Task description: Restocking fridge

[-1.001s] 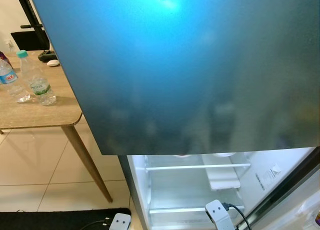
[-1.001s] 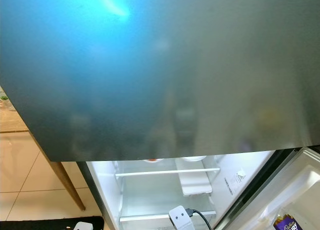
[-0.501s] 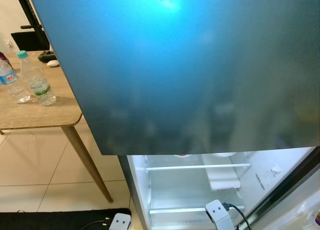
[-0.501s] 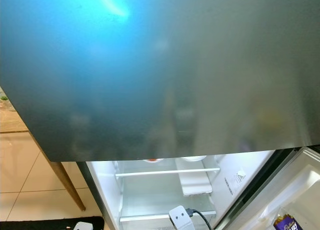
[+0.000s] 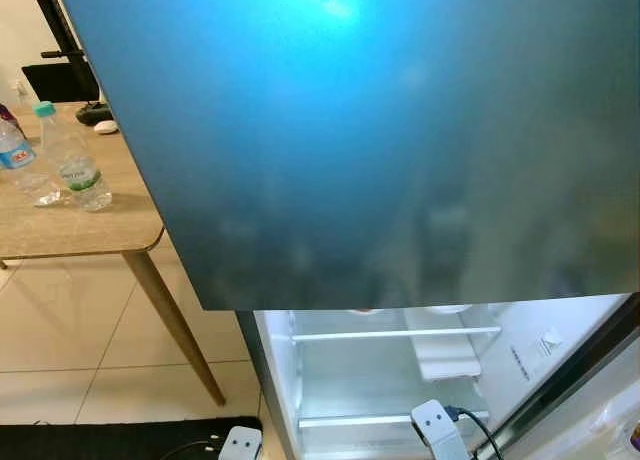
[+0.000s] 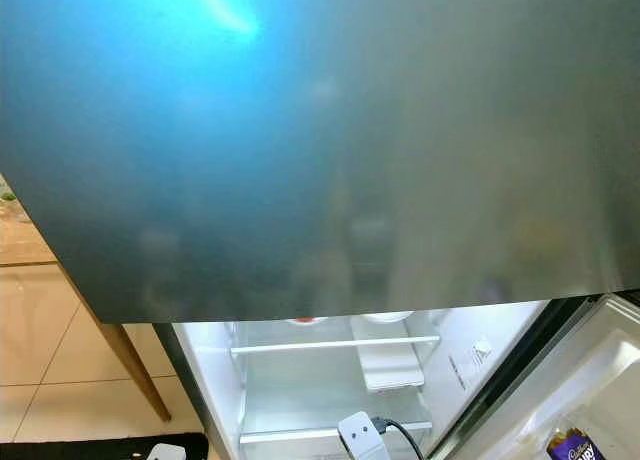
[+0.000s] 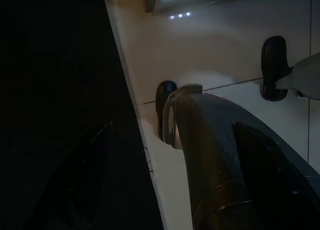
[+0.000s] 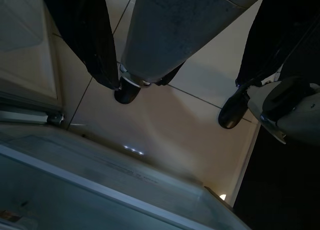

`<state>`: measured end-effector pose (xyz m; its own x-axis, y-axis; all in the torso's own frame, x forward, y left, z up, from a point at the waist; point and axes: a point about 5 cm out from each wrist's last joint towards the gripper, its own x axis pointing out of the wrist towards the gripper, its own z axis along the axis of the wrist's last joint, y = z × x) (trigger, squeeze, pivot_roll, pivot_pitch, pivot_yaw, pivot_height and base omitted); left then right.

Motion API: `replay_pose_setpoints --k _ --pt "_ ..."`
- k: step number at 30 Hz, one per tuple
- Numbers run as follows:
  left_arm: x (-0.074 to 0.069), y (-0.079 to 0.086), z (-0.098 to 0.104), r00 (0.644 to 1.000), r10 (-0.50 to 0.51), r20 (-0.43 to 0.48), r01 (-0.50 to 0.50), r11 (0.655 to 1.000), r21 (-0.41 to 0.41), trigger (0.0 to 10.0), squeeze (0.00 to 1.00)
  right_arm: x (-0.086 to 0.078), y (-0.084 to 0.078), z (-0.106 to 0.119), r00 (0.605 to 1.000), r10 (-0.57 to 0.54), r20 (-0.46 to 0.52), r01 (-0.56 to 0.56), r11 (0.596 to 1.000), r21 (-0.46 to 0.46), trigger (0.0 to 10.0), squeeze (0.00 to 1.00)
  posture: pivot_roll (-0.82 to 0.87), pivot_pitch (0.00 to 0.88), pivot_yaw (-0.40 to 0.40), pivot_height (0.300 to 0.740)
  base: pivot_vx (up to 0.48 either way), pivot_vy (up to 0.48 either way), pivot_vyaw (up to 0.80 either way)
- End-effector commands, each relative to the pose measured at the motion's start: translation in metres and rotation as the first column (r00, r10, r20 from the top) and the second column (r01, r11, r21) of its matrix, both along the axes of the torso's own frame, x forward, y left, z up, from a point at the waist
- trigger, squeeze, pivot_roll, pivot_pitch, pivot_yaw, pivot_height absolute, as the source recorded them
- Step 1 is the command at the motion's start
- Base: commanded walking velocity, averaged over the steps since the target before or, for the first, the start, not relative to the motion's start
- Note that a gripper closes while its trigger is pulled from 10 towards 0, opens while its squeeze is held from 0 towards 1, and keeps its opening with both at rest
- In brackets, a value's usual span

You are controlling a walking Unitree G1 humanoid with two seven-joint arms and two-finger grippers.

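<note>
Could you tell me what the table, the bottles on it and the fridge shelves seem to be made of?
Table: wood-look top, matte grain, tapered wooden leg. Bottles: clear plastic, see-through with printed labels. Fridge shelves: probably glass with white plastic trim, lit and translucent.

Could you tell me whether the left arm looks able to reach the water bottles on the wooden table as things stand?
Probably not yet: the left gripper hangs down by the floor, while the water bottles stand on the table, off to the robot's left.
</note>
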<state>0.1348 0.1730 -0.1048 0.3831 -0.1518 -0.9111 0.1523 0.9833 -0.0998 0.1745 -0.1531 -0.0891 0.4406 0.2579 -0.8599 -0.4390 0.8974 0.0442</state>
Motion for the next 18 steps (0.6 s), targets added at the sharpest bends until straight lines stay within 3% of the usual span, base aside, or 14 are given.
replay_pose_setpoints --k 1,18 --pt "-0.0015 -0.0020 -0.0008 1.000 -0.005 -0.012 0.005 1.000 -0.003 10.0 0.00 -0.0028 0.0014 -0.0014 1.000 -0.006 -0.014 0.006 1.000 0.006 10.0 0.00 0.02 0.000 0.000 0.740 0.000 0.000 0.00" --pt "-0.0010 -0.0009 -0.0005 1.000 -0.007 -0.011 0.007 1.000 -0.001 10.0 0.00 -0.0028 0.0021 -0.0015 1.000 -0.008 -0.015 0.009 1.000 0.008 10.0 0.00 0.02 0.000 0.002 0.740 0.000 0.000 0.00"
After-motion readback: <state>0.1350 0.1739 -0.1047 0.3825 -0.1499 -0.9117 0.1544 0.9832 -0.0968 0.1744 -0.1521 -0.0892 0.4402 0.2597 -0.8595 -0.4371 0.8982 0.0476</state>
